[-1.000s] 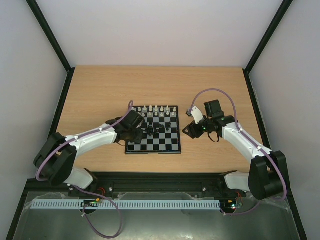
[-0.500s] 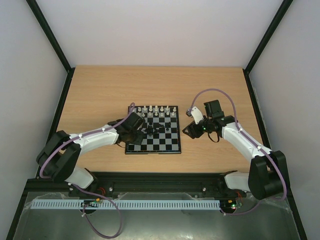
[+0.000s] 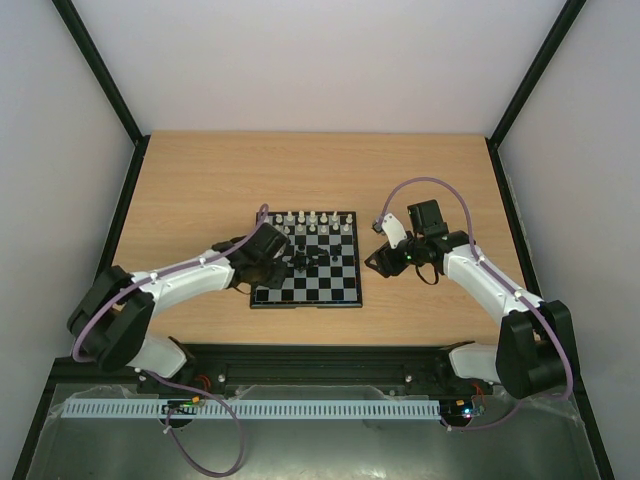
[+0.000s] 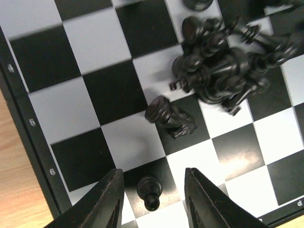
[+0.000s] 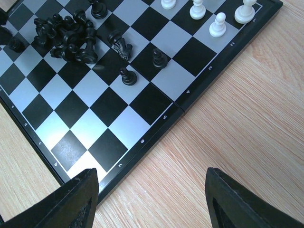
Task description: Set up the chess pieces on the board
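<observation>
The board lies mid-table. White pieces stand in a row along its far edge. A heap of black pieces lies near its middle and also shows in the left wrist view and the right wrist view. My left gripper is open over the board's left part. In the left wrist view the gripper has a black pawn standing between its fingers, touching neither. A black knight lies toppled beyond it. My right gripper is open and empty over the table beside the board's right edge.
Two lone black pawns stand on the board's right half. White pieces stand near its far right corner. The table's dark side rails run along both sides. Bare wood surrounds the board.
My left gripper has shifted slightly over the board's left part. The right arm has not moved.
</observation>
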Tool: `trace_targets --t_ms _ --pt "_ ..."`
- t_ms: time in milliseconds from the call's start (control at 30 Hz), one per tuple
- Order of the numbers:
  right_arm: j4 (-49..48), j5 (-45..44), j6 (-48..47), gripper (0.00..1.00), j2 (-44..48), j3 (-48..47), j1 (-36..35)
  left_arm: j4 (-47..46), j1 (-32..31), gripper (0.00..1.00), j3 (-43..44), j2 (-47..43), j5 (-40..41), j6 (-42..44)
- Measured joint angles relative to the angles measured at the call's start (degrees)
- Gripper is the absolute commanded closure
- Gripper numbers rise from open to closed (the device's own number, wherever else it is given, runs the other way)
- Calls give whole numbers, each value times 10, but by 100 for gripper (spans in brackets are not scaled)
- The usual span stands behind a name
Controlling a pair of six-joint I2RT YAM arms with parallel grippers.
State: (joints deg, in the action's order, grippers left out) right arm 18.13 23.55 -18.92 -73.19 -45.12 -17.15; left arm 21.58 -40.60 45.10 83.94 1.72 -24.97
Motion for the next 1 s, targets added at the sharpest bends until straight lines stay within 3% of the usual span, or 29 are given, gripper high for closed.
trace_targets --t_ms 200,567,1000 --pt "0 0 0 37 0 0 0 0 11 62 34 -8 4 28" --pt "0 -1 0 37 0 0 0 -25 60 62 59 63 -60 65" --pt "1 -1 -2 37 0 0 0 -42 60 80 63 90 -101 74"
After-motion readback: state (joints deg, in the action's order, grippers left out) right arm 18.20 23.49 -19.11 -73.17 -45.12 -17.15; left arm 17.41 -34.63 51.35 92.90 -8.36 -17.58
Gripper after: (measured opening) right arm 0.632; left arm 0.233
